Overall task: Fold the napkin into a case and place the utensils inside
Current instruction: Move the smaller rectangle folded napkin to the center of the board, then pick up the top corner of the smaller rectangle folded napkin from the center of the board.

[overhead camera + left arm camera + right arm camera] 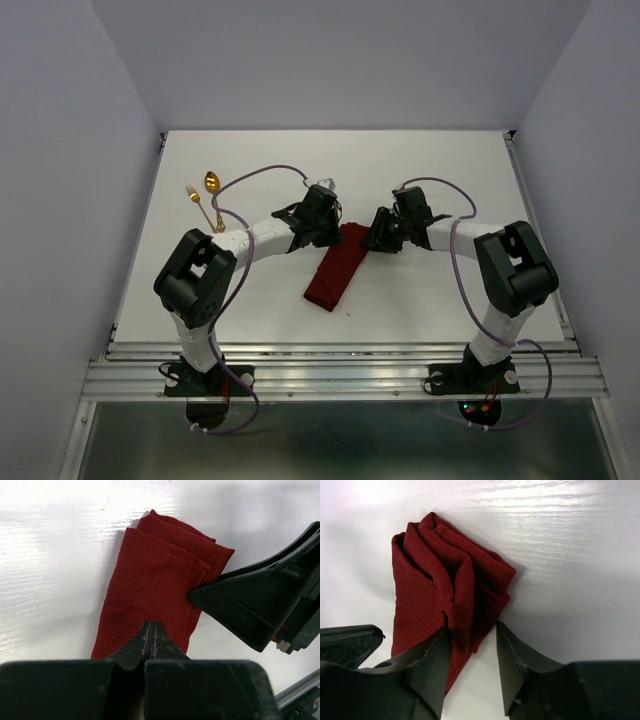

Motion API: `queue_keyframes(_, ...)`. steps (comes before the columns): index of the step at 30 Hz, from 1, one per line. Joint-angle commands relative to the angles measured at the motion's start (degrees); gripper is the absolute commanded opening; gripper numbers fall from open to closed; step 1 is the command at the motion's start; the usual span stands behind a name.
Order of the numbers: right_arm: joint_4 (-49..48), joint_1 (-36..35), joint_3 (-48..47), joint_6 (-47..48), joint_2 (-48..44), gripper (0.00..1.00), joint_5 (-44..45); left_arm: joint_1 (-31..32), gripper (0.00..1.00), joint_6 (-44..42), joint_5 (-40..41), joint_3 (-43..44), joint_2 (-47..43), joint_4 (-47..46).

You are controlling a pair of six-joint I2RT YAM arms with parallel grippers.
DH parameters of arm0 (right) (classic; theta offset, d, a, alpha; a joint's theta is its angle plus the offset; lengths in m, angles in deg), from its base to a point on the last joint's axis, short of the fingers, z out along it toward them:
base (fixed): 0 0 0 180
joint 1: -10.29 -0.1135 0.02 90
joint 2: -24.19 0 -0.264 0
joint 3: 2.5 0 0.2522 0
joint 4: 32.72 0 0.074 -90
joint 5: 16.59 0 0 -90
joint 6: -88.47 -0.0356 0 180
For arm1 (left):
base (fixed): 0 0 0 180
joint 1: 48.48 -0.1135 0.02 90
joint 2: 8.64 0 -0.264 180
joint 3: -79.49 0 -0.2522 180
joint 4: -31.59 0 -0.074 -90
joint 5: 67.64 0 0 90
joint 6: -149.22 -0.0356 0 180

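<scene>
White table point(450, 180) | overhead alone shows spoon point(211, 182), fork point(197, 203) | wrist views: napkin point(150, 580) folds

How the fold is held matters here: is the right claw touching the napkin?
Touching. The right wrist view shows a raised fold of the napkin lying against one finger of the right claw; the other finger stands clear.

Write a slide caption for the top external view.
Left tool, right tool at folded napkin; spoon, fork lie aside.
</scene>
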Motion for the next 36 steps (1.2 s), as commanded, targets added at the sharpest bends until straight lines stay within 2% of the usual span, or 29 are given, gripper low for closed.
queue_keyframes(1, -5.5, -0.4, 0.7, -1.4, 0.1, 0.43, 2.3, 0.2, 0.00, 0.2, -0.9, -0.1, -2.2, -0.3)
queue_keyframes(5, -7.4, -0.4, 0.7, -1.4, 0.5, 0.29, 1.4, 0.4, 0.00, 0.4, -1.8, -0.3, -1.7, -0.7)
queue_keyframes(10, -9.0, -0.4, 0.2, -1.5, 0.6, 0.25, 0.7, 0.4, 0.00, 0.4, -2.1, -1.3, -2.4, -1.4)
queue_keyframes(13, -9.2, -0.4, -0.3, -2.0, 1.6, 0.18, -0.1, 0.4, 0.00, -0.5, -3.1, -2.0, -3.1, -1.4)
queue_keyframes(16, -8.9, -0.4, 0.1, -3.2, 1.7, 0.03, 0.4, 0.4, 0.00, -1.2, -6.4, -3.8, -4.4, -1.0)
queue_keyframes(17, -8.6, -0.4, 0.3, -3.5, 1.6, 0.01, 0.7, 0.4, 0.00, -1.3, -7.1, -4.4, -5.5, -1.1)
queue_keyframes(21, -5.9, -0.4, 2.4, -5.5, -0.4, 0.01, 4.7, 0.8, 0.00, -1.2, -8.9, -8.7, -9.1, -1.1)
queue_keyframes(25, -4.0, -0.4, 6.8, -7.2, -5.2, 0.01, 4.9, 1.3, 0.00, -1.3, -9.7, -12.2, -12.4, -0.6)
queue_keyframes(30, -5.4, -0.9, 15.2, -12.2, -10.5, 0.01, 5.9, 2.1, 0.01, -1.2, -4.3, -13.1, -16.1, 0.2)
queue_keyframes(31, -6.1, -0.9, 16.0, -13.4, -11.2, 0.02, 5.9, 2.1, 0.02, -1.2, -3.7, -12.9, -16.3, 0.2)
queue_keyframes(34, -4.0, -0.9, 15.8, -13.3, -13.2, 0.22, 8.4, 2.3, 0.12, -2.3, -2.9, -11.1, -16.4, 0.7)
queue_keyframes(35, -3.2, -0.9, 15.4, -12.7, -13.8, 0.36, 9.6, 2.6, 0.16, -2.7, -2.6, -10.3, -16.3, 1.4)
queue_keyframes(36, 0.3, -0.9, 15.1, -12.1, -14.7, 0.44, 11.0, 2.8, 0.22, -3.1, -1.5, -9.6, -16.0, 2.0)
